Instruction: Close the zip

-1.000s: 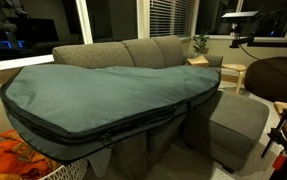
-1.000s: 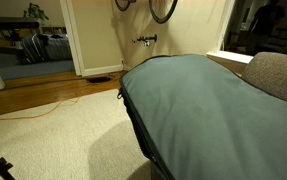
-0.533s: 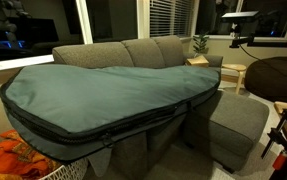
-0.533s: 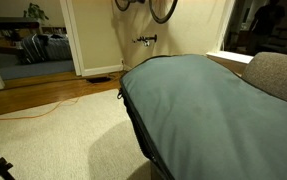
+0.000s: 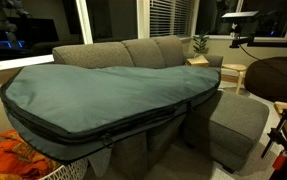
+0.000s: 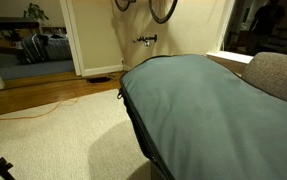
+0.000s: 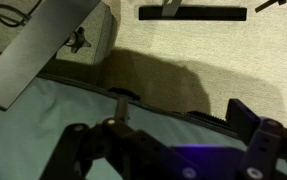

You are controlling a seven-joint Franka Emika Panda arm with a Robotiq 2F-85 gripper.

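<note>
Sofa (image 5: 153,50) bears teal-grey bag (image 5: 103,88); zip (image 5: 143,120) edges it.

grey sofa (image 5: 133,50) | grey ottoman (image 5: 239,118) | beige carpet (image 6: 53,140) | dark windows (image 5: 111,20)

Grey sofa (image 5: 133,52) occupies mid-frame in an exterior view, with a matching grey ottoman (image 5: 238,122) just beside it at 4 o'clock. Potted plant (image 5: 199,44) stands at 1 o'clock, behind the sofa arm. Orange cloth (image 5: 13,158) lies at 8 o'clock. In an exterior view, bicycle wheel (image 6: 163,8) hangs at 12 o'clock. Orange cable (image 6: 53,105) crosses beige carpet (image 6: 63,140) at 9 o'clock, near wooden floor (image 6: 13,98).
</note>
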